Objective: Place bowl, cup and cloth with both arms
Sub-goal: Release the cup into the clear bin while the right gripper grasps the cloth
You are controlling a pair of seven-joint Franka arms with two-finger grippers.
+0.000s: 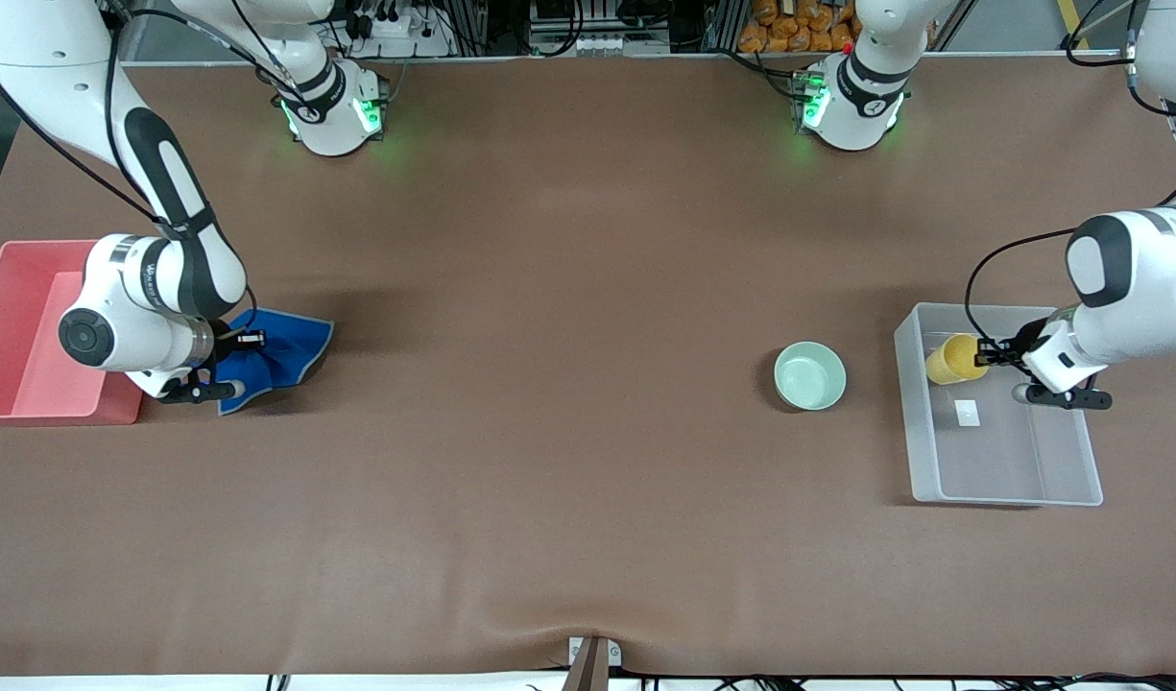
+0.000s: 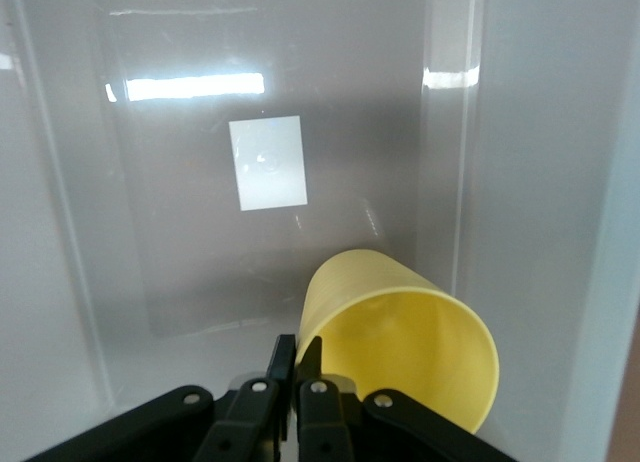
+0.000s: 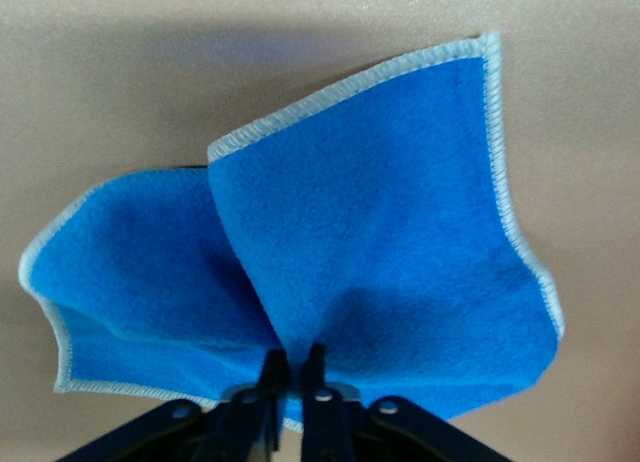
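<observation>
Status: 0 of 3 items placed, 1 in hand, 1 being gripped, 1 untouched

Left gripper (image 1: pixel 983 353) is pinched tight on the rim of the cup (image 1: pixel 952 359), holding it tipped on its side over the clear bin (image 1: pixel 1068 485) at the left arm's end of the table. In the left wrist view the cup (image 2: pixel 405 332) hangs above the bin floor and its white label (image 2: pixel 267 163), near one bin wall. It looks close to release, but it is not set down yet

Right gripper (image 1: pixel 247 338) is closing on a bunched fold of the cloth (image 1: pixel 280 350), which lies on the table just beside the pink bin (image 1: pixel 12 331) at the right arm's end. In the right wrist view the cloth (image 3: pixel 370 262) lies in 2 flaps under the fingertips, brown table under it (so not over the bin yet)

The bowl (image 1: pixel 810 375) sits upright on the table (image 1: pixel 549 384), between the 2 bins and close to the clear one, nothing touching it. My guess is it's the last item

Obstacles: none on the open table. Pink bin's near wall is what the cloth has to get over, and the right arm's forearm hangs over that bin
</observation>
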